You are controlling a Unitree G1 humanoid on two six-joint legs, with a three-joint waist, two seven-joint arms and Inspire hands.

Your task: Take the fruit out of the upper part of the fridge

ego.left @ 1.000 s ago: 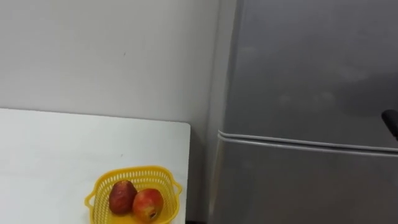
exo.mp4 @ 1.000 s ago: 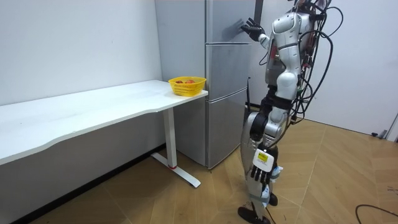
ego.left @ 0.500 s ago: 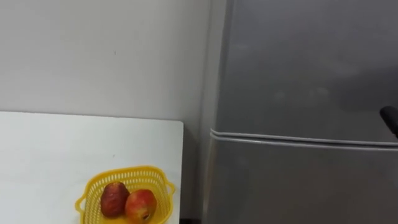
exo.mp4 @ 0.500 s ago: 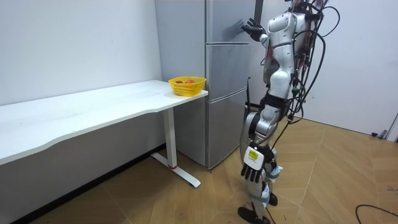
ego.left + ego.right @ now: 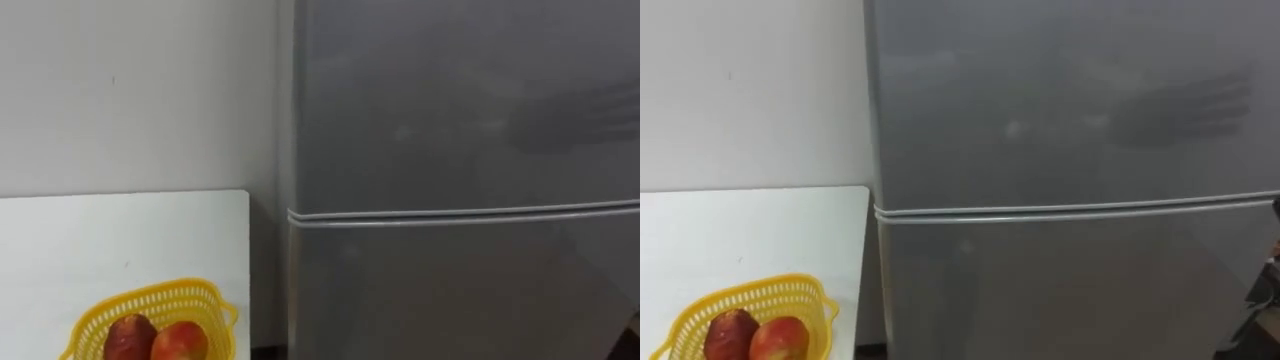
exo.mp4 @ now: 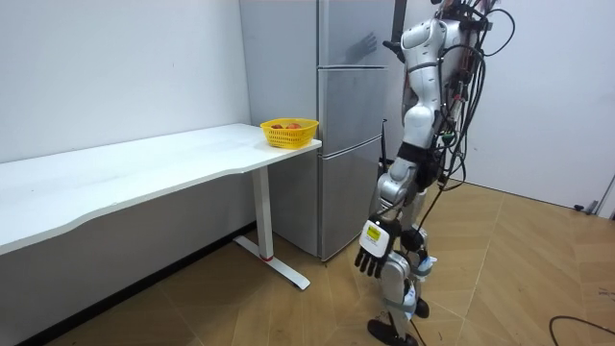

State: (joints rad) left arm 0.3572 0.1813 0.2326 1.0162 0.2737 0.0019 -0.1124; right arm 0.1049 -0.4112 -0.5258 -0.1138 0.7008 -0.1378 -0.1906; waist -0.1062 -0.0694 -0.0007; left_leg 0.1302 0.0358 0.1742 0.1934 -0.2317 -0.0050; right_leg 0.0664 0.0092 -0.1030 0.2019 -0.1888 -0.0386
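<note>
The robot has leaned closer to the fridge [image 5: 450, 120]; its upper door is shut, so the item stays hidden inside. The right hand [image 6: 392, 45] is raised by that door, fingers spread. The left hand [image 6: 373, 259] hangs relaxed and open, low beside the fridge.

bright, even room light (soft shadow on the fridge door [image 5: 1040, 150]).
</note>
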